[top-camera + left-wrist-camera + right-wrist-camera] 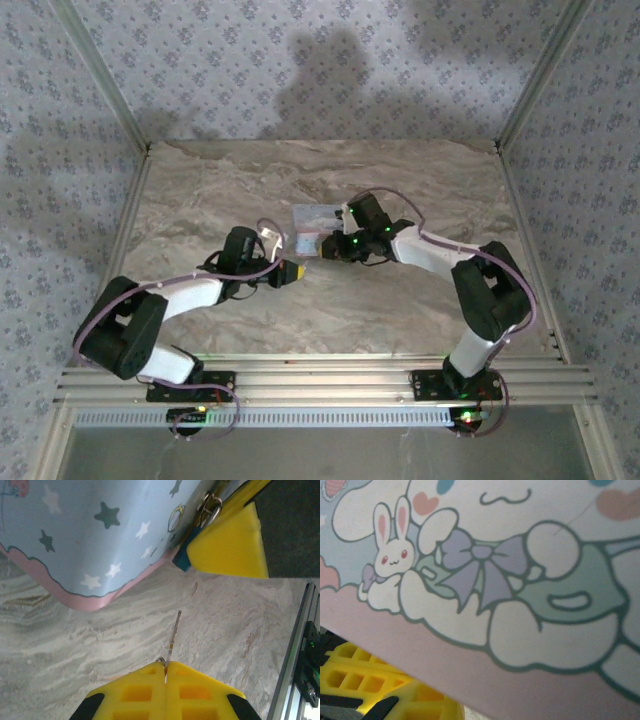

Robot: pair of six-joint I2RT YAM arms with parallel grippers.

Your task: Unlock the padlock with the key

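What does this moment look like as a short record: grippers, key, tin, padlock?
left gripper: shut on the key, blade sticking out toward the tin, not touching it
right gripper: at the tin's corner, closed on something
tin: pale blue, cartoon lid, held up off the table
padlock: cannot make it out; small metal rings show beside the right gripper's yellow finger

From overhead, the right gripper (pixel 338 246) covers one end of the tin (pixel 308 215), and what its fingers meet there, padlock included, is too small for you to tell. On your left wrist camera the key (pixel 173 630) has its head buried in the left gripper (pixel 166 669), and the metal rings (pixel 210 507) run off the top edge. Your right wrist camera cuts the blurred lid off on every side but the lower left.
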